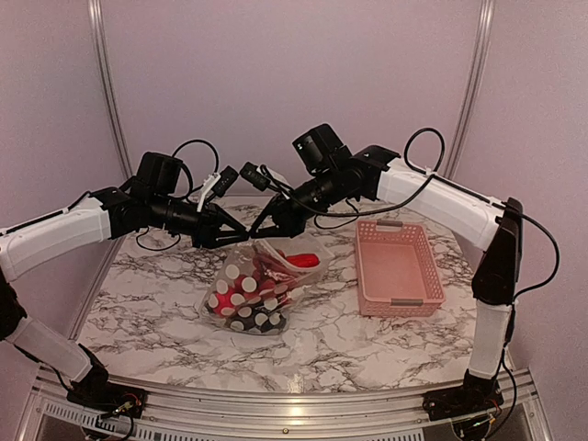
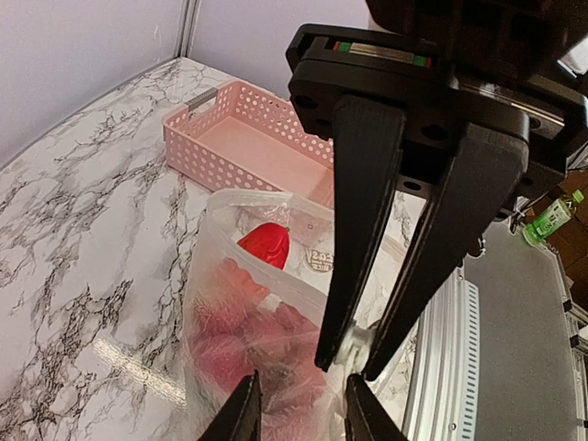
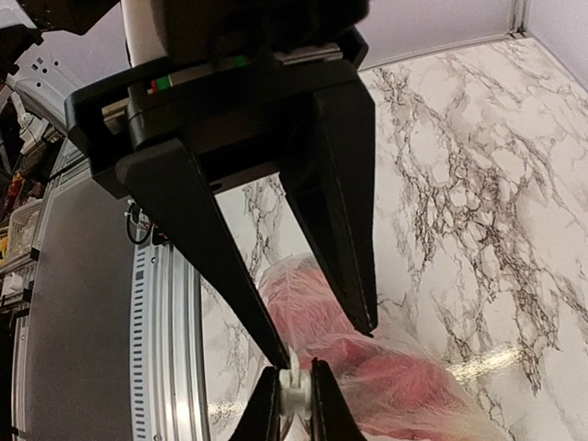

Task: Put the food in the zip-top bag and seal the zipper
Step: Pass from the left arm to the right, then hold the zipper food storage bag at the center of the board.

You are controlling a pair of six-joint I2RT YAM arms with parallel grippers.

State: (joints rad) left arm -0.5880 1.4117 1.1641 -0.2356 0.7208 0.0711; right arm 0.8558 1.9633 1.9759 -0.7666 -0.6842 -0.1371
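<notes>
- We see the zip-top bag [image 1: 250,296] at the middle of the marble bench [image 1: 138,303], its top edge lifted between the two arms and its dotted lower part down on the surface.
- The right end effector [image 3: 294,397] is clenched on the zipper [image 3: 295,390]; a small whitish bit of the strip shows pinched between its fingertips.
- The left end effector [image 2: 303,395] faces it from the other side. Its fingers stand apart with bag film showing between them, so we read it as released. We cannot tell whether either finger touches the plastic.
- Food lies inside the bag: a red food piece [image 2: 265,244] sits near the mouth, and more reddish shapes show blurred through the film lower down.
- A pink basket [image 1: 432,276] stands on the bench to the right of the bag, apart from it.
</notes>
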